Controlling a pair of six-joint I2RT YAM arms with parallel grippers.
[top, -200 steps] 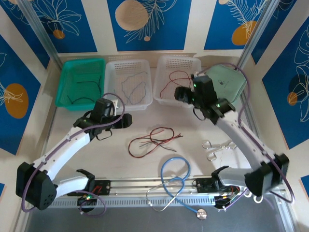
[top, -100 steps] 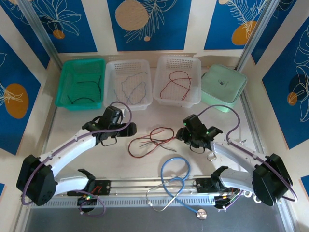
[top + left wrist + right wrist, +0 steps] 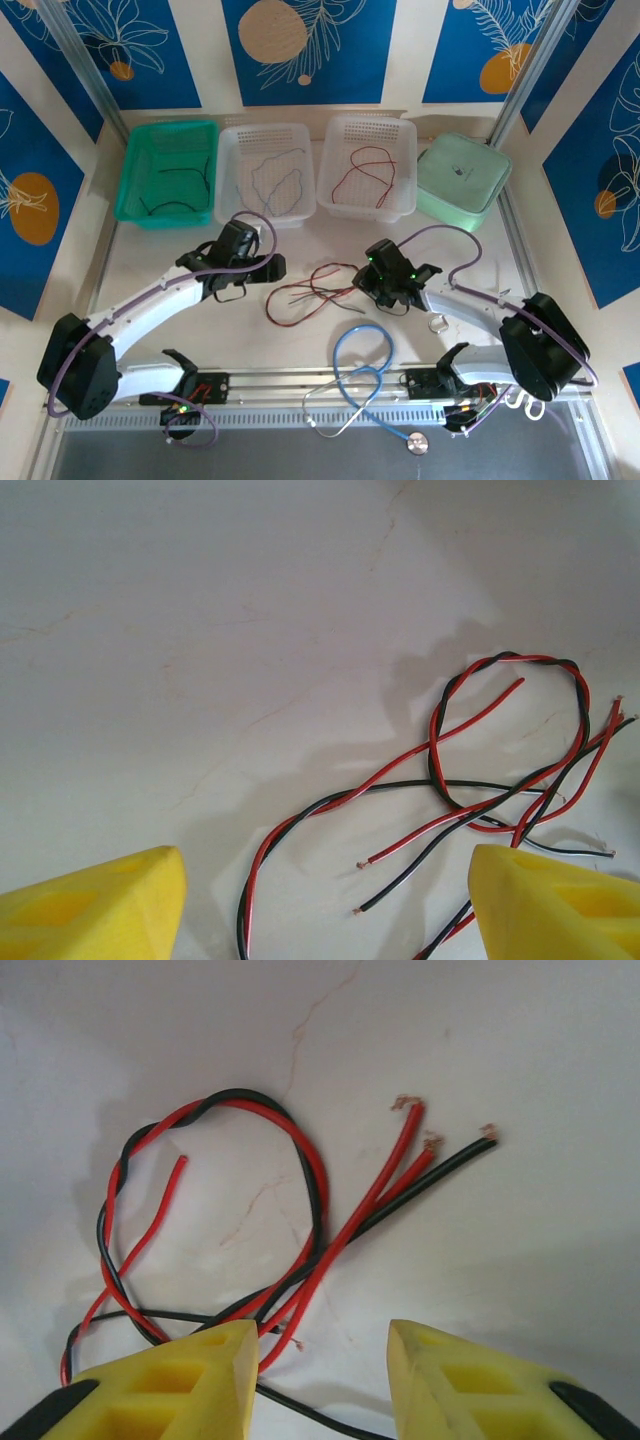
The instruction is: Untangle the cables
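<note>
tangle of red and black cables (image 3: 315, 292) lies mid-table between my grippers, not yet separated. three far baskets (image 3: 168, 126) each hold a single cable, so this knot looks like the last. my left gripper (image 3: 265, 268) stands wide. my right gripper (image 3: 365, 280) is parted over the strands, holding nothing.

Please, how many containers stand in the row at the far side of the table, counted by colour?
Green basket: 1
White baskets: 2
Pale green box with a lid: 1
Total: 4
</note>
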